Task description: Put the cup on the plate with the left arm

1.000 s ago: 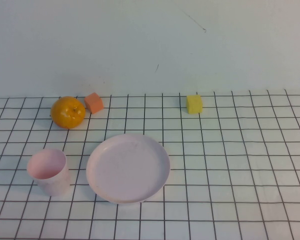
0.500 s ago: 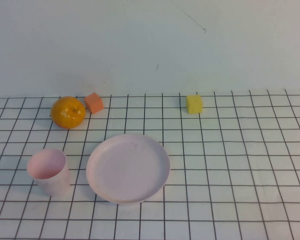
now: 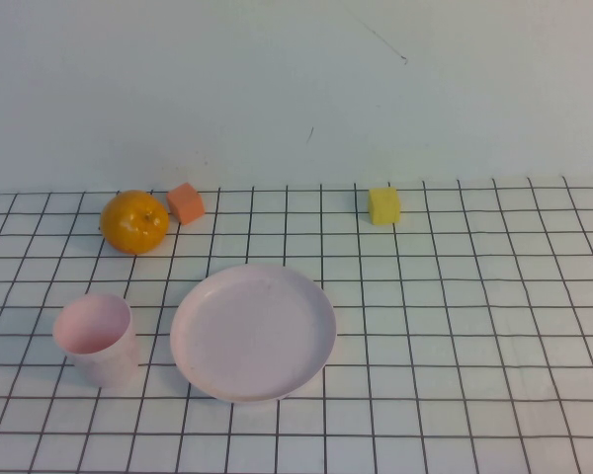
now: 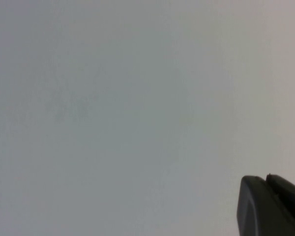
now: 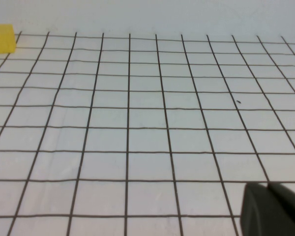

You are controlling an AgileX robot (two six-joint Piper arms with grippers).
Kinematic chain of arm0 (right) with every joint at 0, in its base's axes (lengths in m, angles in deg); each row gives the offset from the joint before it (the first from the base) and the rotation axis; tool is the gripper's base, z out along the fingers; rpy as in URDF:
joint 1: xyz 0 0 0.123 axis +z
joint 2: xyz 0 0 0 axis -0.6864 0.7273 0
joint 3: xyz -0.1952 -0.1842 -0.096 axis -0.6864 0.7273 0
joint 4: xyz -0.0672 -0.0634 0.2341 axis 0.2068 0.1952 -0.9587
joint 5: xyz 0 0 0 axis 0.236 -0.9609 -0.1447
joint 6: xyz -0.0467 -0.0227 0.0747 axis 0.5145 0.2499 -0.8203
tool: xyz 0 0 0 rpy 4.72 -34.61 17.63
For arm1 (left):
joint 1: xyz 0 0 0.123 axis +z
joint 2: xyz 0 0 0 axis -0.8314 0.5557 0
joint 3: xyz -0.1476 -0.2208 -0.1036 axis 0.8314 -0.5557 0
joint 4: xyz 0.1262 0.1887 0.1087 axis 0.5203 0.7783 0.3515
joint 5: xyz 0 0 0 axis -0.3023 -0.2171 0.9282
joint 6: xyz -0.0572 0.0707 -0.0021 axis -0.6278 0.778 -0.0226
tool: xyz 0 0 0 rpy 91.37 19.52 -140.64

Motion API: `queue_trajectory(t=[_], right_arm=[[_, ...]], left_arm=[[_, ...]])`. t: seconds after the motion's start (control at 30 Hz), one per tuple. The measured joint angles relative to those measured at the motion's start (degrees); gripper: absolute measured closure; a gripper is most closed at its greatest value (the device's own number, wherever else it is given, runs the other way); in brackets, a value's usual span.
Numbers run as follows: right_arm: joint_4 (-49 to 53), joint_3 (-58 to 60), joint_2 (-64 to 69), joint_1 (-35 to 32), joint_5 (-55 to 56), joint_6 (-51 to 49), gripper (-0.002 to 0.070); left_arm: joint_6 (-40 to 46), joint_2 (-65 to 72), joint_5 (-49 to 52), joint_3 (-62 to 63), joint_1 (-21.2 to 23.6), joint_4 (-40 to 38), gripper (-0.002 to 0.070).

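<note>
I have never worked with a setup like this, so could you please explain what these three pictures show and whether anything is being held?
It is a two-armed table robot. The high view looks down from the robot's own side; neither arm shows there. On the gridded table stand a pink cup, a pink plate beside it, an orange, an orange block and a yellow block. The other two pictures come from wrist cameras. The left hand shows only as a dark corner against plain wall. The right hand shows likewise, above the grid. Nothing is visibly held.
</note>
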Motion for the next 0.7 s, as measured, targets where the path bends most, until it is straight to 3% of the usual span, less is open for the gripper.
queue_trajectory(t=[0.27,0.7], right_arm=[[0.0,0.0,0.0,0.0,0.0,0.0,0.0678],[0.0,0.0,0.0,0.0,0.0,0.0,0.0678]], left_arm=[[-1.4,0.0,-2.1,0.5,0.0,-2.6,0.0677],[-2.7,2.3,43.8,25.6,0.0,-6.4,0.0677]])
